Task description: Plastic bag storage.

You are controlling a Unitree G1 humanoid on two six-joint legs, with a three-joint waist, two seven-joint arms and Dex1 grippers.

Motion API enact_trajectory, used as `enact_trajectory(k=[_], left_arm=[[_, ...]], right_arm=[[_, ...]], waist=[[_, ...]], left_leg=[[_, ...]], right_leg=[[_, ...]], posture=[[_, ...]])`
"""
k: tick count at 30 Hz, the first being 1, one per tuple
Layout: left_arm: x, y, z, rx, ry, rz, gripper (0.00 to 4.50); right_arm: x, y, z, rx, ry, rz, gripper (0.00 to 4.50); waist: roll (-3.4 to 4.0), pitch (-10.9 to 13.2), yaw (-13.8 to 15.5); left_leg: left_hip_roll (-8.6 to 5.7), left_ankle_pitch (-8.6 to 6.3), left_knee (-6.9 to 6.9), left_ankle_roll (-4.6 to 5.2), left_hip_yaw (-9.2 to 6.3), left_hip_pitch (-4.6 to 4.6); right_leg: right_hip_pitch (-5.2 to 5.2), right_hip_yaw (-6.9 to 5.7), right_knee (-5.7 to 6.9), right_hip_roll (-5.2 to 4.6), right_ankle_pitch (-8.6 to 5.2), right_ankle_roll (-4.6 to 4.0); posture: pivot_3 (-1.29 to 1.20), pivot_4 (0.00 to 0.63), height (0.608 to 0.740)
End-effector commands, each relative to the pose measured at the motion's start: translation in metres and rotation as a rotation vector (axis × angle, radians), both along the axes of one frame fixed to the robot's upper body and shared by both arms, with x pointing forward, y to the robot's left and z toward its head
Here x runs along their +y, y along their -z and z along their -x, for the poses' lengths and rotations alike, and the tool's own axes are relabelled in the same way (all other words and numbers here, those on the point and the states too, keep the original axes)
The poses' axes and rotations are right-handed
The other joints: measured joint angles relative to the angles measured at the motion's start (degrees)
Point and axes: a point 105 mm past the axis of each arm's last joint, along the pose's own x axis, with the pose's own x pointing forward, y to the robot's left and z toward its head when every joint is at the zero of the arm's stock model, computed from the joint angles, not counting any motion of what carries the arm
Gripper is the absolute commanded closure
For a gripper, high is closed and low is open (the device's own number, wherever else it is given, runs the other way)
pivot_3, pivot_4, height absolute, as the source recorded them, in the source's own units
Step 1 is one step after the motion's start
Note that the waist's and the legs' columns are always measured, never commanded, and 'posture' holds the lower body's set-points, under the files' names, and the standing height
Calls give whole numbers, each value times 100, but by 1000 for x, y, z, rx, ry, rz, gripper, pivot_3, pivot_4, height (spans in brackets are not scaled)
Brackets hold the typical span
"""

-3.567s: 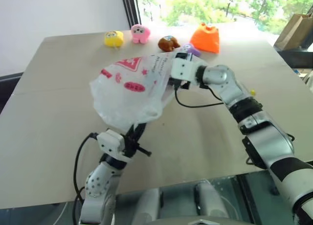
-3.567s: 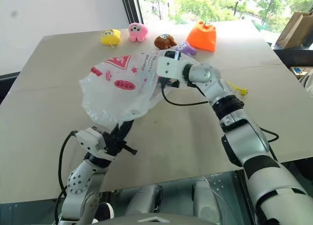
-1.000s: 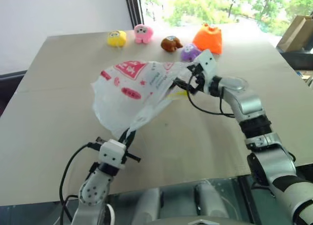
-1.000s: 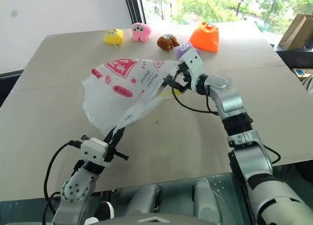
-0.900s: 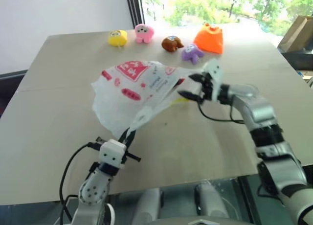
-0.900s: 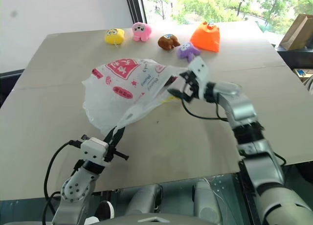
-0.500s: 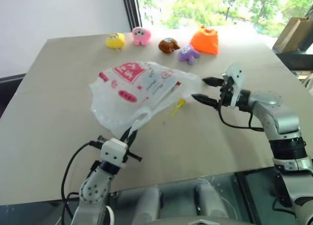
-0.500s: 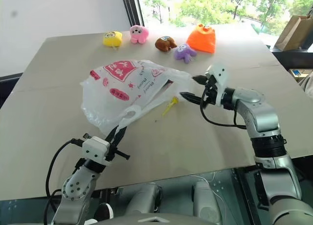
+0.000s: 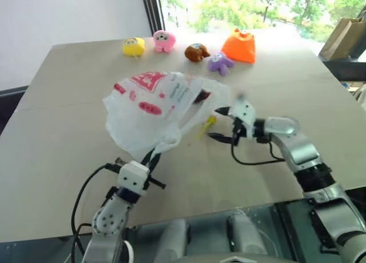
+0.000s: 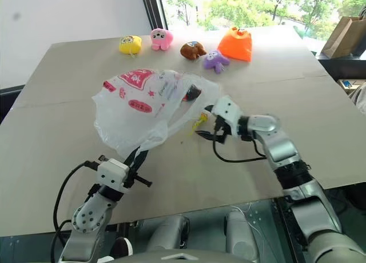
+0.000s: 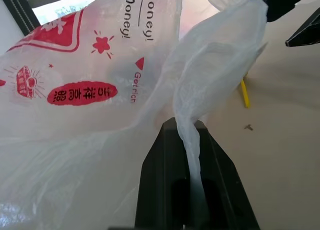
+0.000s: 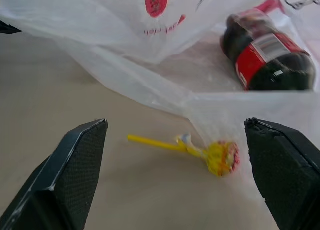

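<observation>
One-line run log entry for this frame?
left hand: shut on plastic bag handle | right hand: open, beside bag mouth | yellow lollipop: on table

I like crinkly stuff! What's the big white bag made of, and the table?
The plastic bag looks like thin, glossy plastic film: it wrinkles, twists into a rope at the handle, and a bottle shows through it. The table seems matte beige board, possibly cardboard or wood.

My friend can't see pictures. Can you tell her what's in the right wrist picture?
A yellow lollipop lies on the table between two wide-open black fingers. Its head sits under the edge of a see-through plastic bag holding a dark bottle with a red label.
</observation>
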Motion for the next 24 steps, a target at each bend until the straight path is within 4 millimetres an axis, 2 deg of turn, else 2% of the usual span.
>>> enact_trajectory(k=[1,4,7,10,13,15,16,19,22,23,24], left_arm=[[-1,-4,-1,-18,2,4,4500],[-1,-4,-2,-18,1,4,4500],[-1,-4,-2,-18,-1,3,4500],[0,-4,-3,-19,-3,3,4500],[-1,-3,-3,-20,-4,2,4500],[1,1,-1,-17,-10,-1,4500],[3,3,0,-15,-13,-2,4500],[5,10,3,-8,-20,-3,4500],[1,8,3,-15,-12,1,4500],[0,7,2,-18,-11,2,4500],[0,6,0,-19,-10,2,4500]], right_arm=[[8,-9,-9,-110,-33,32,83],[12,-9,-25,-105,11,24,83],[2,11,-41,-46,72,96,83],[2,22,-43,44,60,87,83],[10,27,-33,187,-19,10,83],[12,26,-24,215,-78,-11,587],[12,25,-21,218,-96,-17,701],[8,21,-15,237,-126,-18,2041],[1,21,-9,257,-138,5,3489],[-3,23,-7,258,-143,26,3793],[-8,27,-6,247,-141,65,3792]], waist=[[0,0,15],[1,1,-14],[1,0,-7],[0,0,1],[1,0,-13],[1,0,-13],[2,0,-8],[3,0,-9],[4,1,-3],[4,1,-2],[3,1,-1]], left_leg=[[-1,0,0,0,-2,0],[-1,0,1,0,-2,0],[-1,0,-1,-1,1,1],[-1,0,-3,-1,0,-2],[0,0,-4,0,4,1],[0,0,-4,0,4,3],[0,0,-5,0,3,2],[-1,0,-5,0,3,2],[-1,0,-5,0,2,1],[-1,0,-5,0,2,1],[-1,0,-5,0,1,2]], right_leg=[[1,-2,0,0,0,0],[1,0,-1,0,0,0],[-2,3,2,0,0,-1],[-2,1,-2,0,0,-1],[-1,7,-4,0,0,-1],[-2,7,-2,0,0,-1],[-2,7,-2,0,0,-1],[-2,6,-2,0,0,-1],[-2,6,-2,-1,0,-1],[-2,5,-1,-1,0,-1],[-2,5,0,-1,0,-1]], posture=[[0,150,740],[0,150,740],[0,150,740],[0,150,740],[0,150,740],[0,150,740],[0,150,740],[0,150,740],[0,150,740],[0,150,740],[0,150,740]])
